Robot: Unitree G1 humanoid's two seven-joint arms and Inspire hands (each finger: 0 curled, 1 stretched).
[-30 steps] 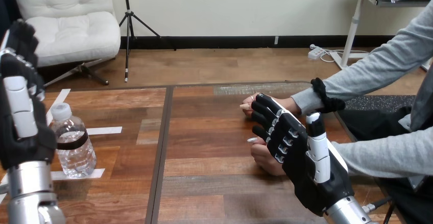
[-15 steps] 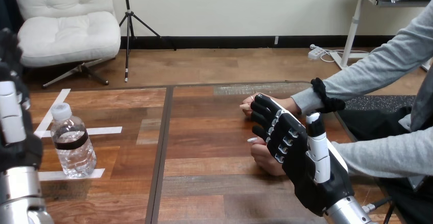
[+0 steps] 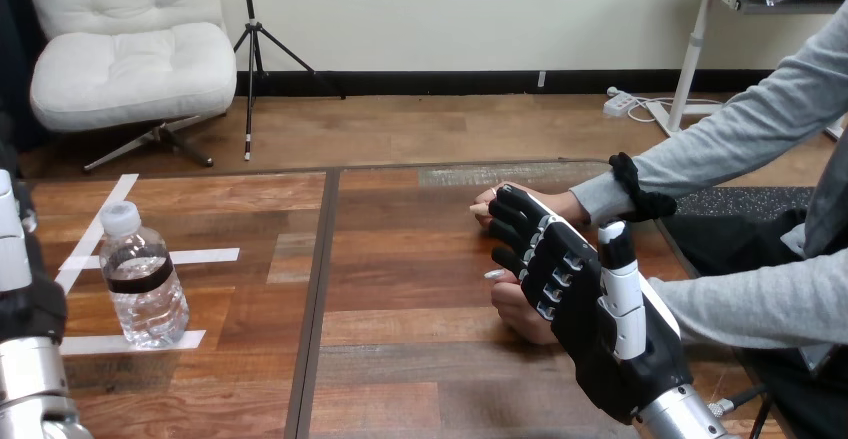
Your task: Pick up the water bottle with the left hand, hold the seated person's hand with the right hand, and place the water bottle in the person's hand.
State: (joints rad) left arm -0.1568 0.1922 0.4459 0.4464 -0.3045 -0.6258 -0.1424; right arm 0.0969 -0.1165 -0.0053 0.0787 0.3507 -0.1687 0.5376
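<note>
Head view: the water bottle (image 3: 145, 284) is recorded upright on the desk (image 3: 400, 359), near left, on white tape marks (image 3: 200, 256). The left robot hand (image 3: 25, 304) is seen just left of it, apart; open or closed cannot be told. The right robot hand (image 3: 600, 319) is held open, fingers nearly straight, over the person's near hand (image 3: 518, 317) at right; contact cannot be told.

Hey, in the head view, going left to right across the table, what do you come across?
left hand at the view's edge → water bottle → dark seam in the tabletop → right hand. The person's hands overlap the right hand, so they are left out of the order.
</note>
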